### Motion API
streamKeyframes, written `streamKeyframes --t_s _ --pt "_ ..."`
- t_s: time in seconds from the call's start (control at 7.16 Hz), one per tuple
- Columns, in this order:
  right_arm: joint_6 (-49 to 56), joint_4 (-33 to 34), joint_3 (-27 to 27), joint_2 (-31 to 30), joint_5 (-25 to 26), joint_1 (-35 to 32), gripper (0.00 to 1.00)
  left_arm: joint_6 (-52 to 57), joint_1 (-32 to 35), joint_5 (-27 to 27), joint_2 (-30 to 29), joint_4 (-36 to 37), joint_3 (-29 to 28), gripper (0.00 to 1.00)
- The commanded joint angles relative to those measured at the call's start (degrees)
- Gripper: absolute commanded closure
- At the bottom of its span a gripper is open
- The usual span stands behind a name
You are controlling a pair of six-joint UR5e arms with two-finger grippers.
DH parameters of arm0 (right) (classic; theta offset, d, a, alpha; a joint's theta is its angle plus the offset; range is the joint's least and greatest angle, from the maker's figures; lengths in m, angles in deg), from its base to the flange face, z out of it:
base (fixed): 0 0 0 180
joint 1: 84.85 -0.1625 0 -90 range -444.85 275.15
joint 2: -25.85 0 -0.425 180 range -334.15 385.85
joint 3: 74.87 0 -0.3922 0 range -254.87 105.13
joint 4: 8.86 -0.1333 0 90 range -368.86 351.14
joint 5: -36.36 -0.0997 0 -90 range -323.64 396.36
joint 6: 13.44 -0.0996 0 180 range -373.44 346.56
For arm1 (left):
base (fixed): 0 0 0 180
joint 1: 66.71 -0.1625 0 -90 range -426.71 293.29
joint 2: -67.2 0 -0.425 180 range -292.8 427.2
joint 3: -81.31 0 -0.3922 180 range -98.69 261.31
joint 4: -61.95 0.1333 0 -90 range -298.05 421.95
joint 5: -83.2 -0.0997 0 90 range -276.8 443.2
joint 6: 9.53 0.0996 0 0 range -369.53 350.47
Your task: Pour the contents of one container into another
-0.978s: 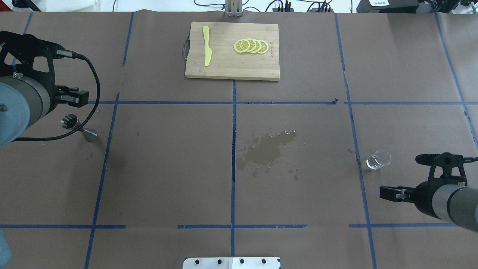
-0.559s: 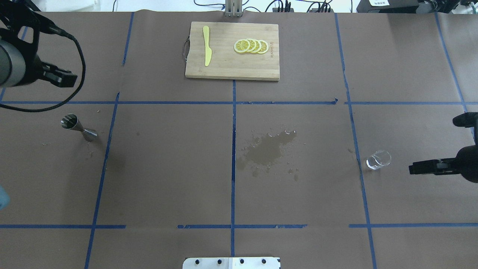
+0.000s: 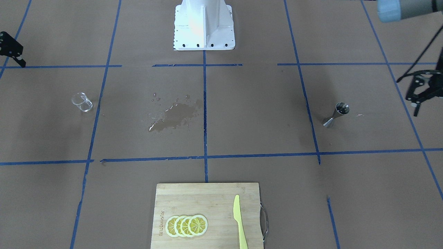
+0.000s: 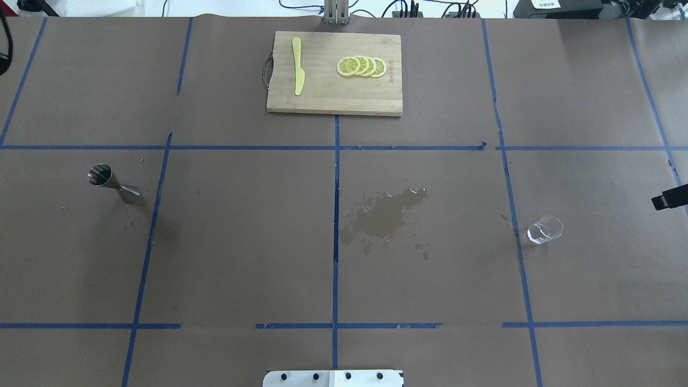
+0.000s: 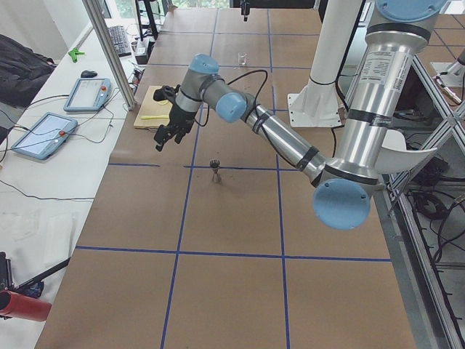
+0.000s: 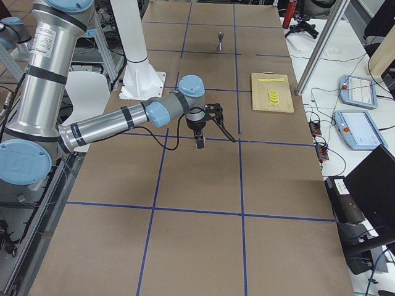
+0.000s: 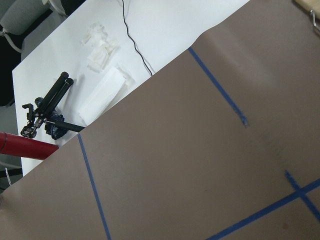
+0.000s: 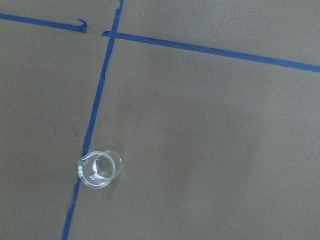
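Across the table, in the front-facing view, the clear glass cup stands upright on the robot's right side. The steel jigger stands upright well apart on its left, with a wet patch on the brown paper between them. Each vessel probably sits where its own arm can reach it. The left gripper hangs beyond the jigger and the right gripper is cut by the frame. Neither holds anything; the left one's jaws stand open, and I cannot tell how the right one's stand. From overhead, the cutting board with lemon slices and a yellow knife lies at the far edge, leaving the middle open for moving. The left side view shows the near gripper raised above the jigger's height. The right side view shows the near gripper pointing down over bare paper. The left wrist sees paper and the table's end. The right wrist sees the cup touching a blue tape line, with open paper on its other sides.
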Motion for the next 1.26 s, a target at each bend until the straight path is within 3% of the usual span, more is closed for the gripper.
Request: streamKeyframes --t_s 0.0,0.28,0.56,0.7,0.84,1.12 --pt "15.6 5.7 4.4 1.4 -1.9 -7.1 0.0 6.3 8.0 9.3 1.2 -3.2 -10.3 0.0" --pt "28.8 11.1 8.7 1.7 -2.0 -13.2 0.0 9.2 11.1 12.9 3.9 -2.9 -12.2 0.0" --pt "38.1 18.9 11.7 2.6 -1.5 -19.7 0.0 23.4 17.4 19.1 4.4 1.2 -16.9 0.0" --pt "41.2 20.4 12.5 2.9 -1.9 -23.0 0.0 22.8 17.5 19.3 5.0 4.8 -18.8 0.0" --pt "40.8 20.0 14.5 1.1 -4.0 -26.1 0.0 22.4 17.4 19.2 8.5 2.9 -19.7 0.0" --pt "39.2 18.6 16.8 1.3 -5.7 -26.2 0.0 21.4 17.4 19.3 10.5 0.6 -20.4 0.0"
